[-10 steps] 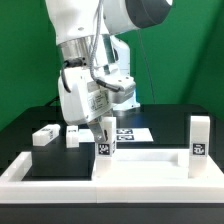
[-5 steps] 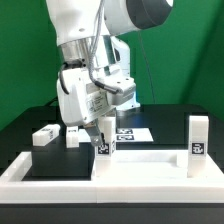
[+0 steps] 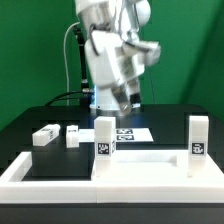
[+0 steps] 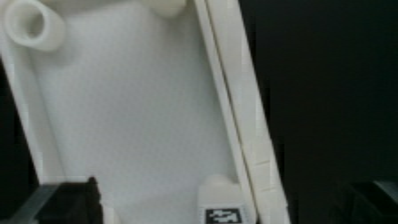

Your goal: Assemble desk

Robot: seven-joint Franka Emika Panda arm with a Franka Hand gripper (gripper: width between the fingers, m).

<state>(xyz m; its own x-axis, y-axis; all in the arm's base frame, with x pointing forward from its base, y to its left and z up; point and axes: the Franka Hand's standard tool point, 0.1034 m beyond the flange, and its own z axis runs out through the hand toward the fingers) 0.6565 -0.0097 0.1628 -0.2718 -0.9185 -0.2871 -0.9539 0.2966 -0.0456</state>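
The desk slab [image 3: 150, 163] lies flat inside the front of the table area. One leg block [image 3: 103, 136] stands upright at its left corner and another [image 3: 199, 135] at its right corner. Two more leg blocks [image 3: 45, 136] [image 3: 73, 136] lie loose on the black table at the exterior view's left. My gripper [image 3: 121, 102] is blurred, raised above and behind the left upright leg, and holds nothing. In the wrist view its dark fingers [image 4: 68, 200] stand wide apart at the frame edges, with the slab [image 4: 125, 120] and a tagged leg [image 4: 222, 203] far below.
The long white border rim [image 3: 40, 172] runs along the front and left. The marker board [image 3: 135, 133] lies behind the slab. A green curtain is the backdrop.
The gripper was down on the left upright leg. It has let go, risen and swung toward the exterior view's right; the leg stays standing on the slab.
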